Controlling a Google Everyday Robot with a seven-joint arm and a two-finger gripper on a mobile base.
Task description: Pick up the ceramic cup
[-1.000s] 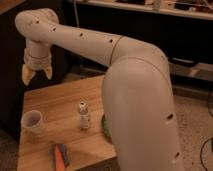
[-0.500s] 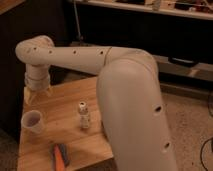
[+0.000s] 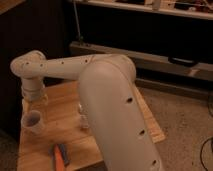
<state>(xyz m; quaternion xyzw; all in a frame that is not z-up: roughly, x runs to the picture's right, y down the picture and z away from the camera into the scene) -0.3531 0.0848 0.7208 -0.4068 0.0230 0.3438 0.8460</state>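
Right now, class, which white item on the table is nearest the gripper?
The ceramic cup, wide-rimmed, just below the gripper in the picture; the slim white shaker stands farther right, partly behind the arm.

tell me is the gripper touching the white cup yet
Apart. The camera view shows the gripper hanging above the cup, with hardly any bare table between them.

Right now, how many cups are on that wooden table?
1. The ceramic cup stands near the wooden table's left edge, with the gripper hovering close above it. The robot's arm covers part of the table, so another cup could be hidden behind it.
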